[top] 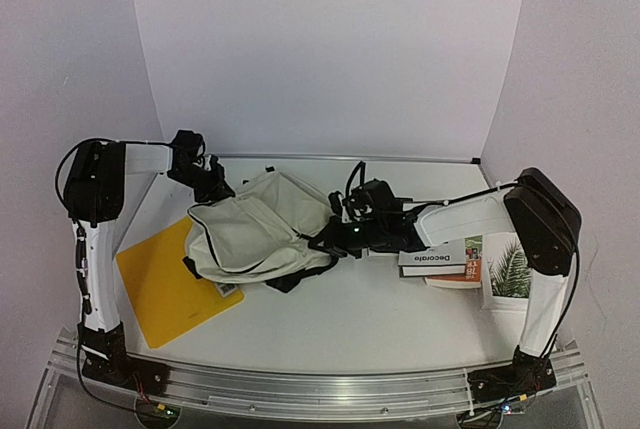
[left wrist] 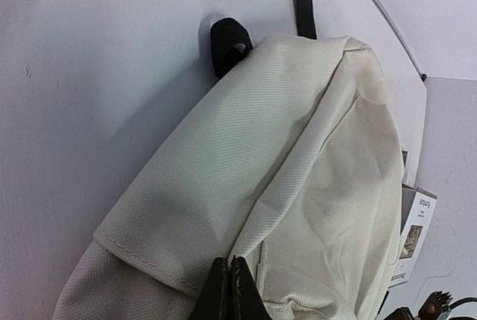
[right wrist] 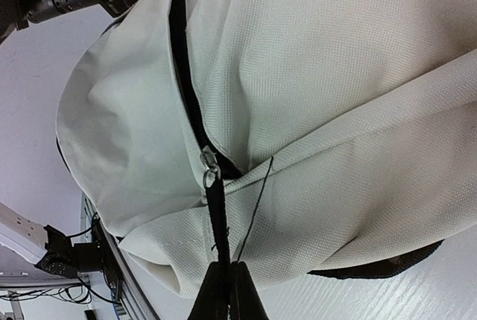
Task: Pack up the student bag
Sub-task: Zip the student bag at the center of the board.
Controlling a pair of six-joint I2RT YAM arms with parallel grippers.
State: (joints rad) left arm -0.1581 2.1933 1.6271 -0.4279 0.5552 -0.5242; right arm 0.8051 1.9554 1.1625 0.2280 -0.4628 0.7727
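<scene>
The student bag (top: 262, 227), a cream fabric backpack with black straps, lies on its side at mid-table. My left gripper (top: 214, 189) is at its far left corner, shut on a fold of the cream fabric (left wrist: 246, 208). My right gripper (top: 340, 233) is at the bag's right side, shut on the black zipper pull strap (right wrist: 218, 219), which runs up to the metal zipper slider (right wrist: 209, 167) on the black zipper trim. The zipper looks closed along the part that shows. The bag's inside is hidden.
A yellow folder (top: 170, 284) lies flat left of the bag, partly under it. A stack of books (top: 445, 261) sits right of the bag under my right arm, and a plant-print book (top: 512, 271) lies to the right of the stack. The books' corner also shows in the left wrist view (left wrist: 414, 230).
</scene>
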